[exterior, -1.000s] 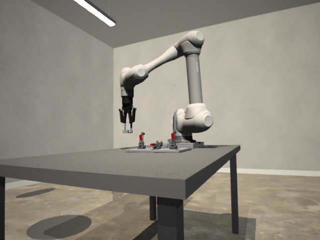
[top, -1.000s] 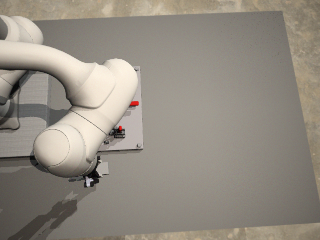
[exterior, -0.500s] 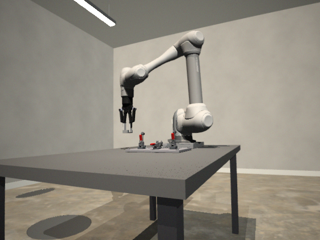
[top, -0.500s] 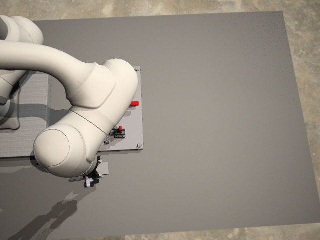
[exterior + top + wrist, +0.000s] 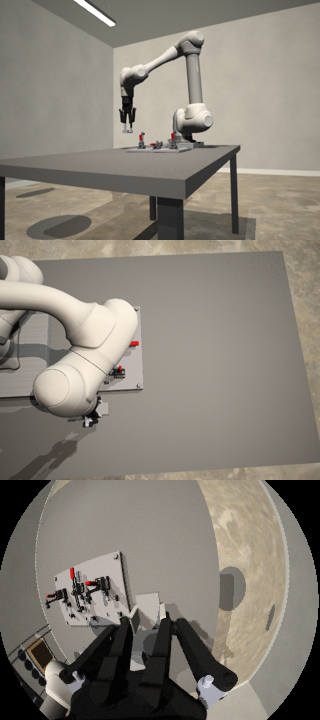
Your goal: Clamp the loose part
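From above, we see the pale arm (image 5: 77,325) sweeping in from nine o'clock and covering most of the fixture (image 5: 134,364), a grey plate on the dark table (image 5: 219,356). Two red clamp handles show at the plate's three o'clock side: one flat (image 5: 134,343), one upright (image 5: 120,368). At six o'clock of the plate, just off its edge, a corner of the grey part (image 5: 103,408) shows under the wrist, with a finger (image 5: 87,421) of the gripper beside it.

From the side, the gripper (image 5: 127,129) hangs well above the table, at nine o'clock of the fixture (image 5: 157,149). Its fingers are clamped on the part (image 5: 127,131), a small grey block held level at their tips. Two handles stand upright (image 5: 140,137) (image 5: 172,136); a third lies flat between them (image 5: 152,144).

From the wrist, we look down the dark fingers, closed on the pale part (image 5: 148,607). The fixture (image 5: 110,570) lies at ten o'clock, red handles showing.
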Robot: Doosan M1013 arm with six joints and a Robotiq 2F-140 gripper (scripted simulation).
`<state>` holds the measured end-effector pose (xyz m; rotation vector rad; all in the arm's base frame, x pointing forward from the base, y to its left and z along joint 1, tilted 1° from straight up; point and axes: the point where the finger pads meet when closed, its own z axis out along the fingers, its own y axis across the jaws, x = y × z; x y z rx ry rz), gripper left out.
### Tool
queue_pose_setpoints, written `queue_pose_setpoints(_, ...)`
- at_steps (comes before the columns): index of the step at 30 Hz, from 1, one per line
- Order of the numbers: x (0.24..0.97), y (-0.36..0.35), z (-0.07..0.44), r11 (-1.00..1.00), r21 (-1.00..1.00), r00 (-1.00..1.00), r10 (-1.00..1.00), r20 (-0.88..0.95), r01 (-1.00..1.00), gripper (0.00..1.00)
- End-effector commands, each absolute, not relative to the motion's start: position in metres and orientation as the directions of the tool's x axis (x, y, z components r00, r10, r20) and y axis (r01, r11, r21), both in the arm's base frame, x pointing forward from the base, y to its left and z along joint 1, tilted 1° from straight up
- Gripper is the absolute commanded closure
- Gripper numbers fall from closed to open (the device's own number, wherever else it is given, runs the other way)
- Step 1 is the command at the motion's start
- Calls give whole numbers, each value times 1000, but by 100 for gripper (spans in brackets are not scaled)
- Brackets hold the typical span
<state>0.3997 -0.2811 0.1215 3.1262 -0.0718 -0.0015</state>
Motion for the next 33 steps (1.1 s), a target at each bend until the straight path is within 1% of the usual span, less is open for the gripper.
queue_pose_setpoints(1,400,-281,121,-999,14,999,-46,0,-46,90)
queue_pose_setpoints(33,388,-281,103,-999,14,999,-46,0,-46,90)
